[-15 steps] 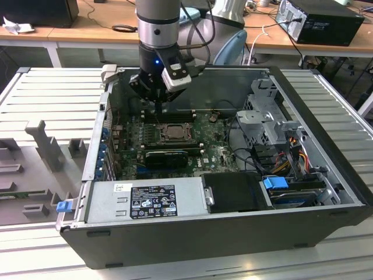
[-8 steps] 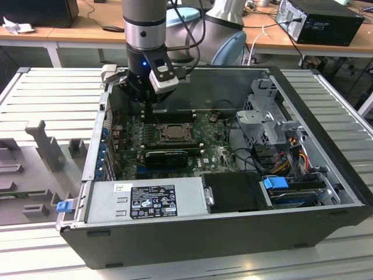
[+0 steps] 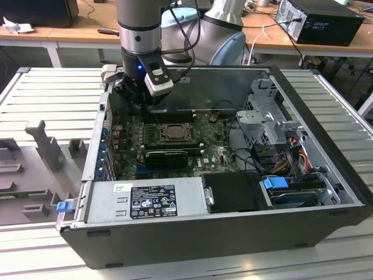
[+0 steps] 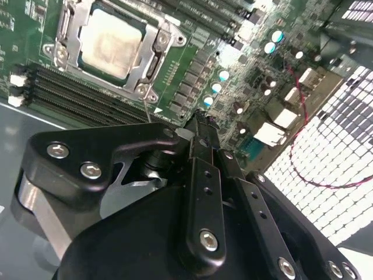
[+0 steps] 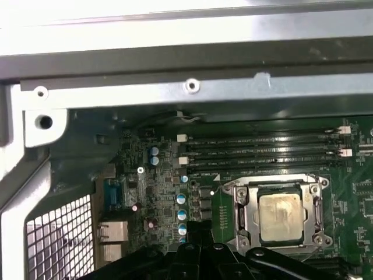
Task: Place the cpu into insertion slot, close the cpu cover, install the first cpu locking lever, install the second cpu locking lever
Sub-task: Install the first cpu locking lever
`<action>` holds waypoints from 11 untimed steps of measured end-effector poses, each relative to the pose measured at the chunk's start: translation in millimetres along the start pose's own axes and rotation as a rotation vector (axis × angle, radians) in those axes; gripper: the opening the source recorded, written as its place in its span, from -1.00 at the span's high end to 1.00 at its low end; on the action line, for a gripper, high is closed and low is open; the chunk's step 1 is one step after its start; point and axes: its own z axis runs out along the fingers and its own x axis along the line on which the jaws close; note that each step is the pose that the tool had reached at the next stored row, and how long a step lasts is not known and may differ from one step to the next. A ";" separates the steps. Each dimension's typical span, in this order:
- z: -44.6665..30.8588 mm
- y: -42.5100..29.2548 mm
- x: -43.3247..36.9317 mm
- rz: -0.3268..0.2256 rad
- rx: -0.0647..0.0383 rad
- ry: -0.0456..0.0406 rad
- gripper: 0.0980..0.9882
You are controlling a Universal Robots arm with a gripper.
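Tool (image 4: pixel 201 124) near cpu cover (image 4: pixel 150 55), which hides cpu (image 4: pixel 111 42) edges.

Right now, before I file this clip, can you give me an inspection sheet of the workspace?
Surface: slatted metal table carrying an open computer case.
Job's things: cpu lies flat on the green board, cpu cover closed around it; lever state cannot be told.
Clutter: grey fixture blocks at the exterior view's left.
Gripper: gripper above the board, apart from the cpu, fingers shut, empty.
Cables: coloured wire bundle inside the case; black cable along the arm.
Surroundings: desks behind, with a black box.
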 end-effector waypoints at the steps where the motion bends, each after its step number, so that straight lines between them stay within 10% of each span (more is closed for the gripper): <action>1: 0.6 2.0 0.3 -0.001 -0.001 0.0000 0.98; 11: 3.1 22.9 2.5 -0.013 -0.002 0.0005 0.98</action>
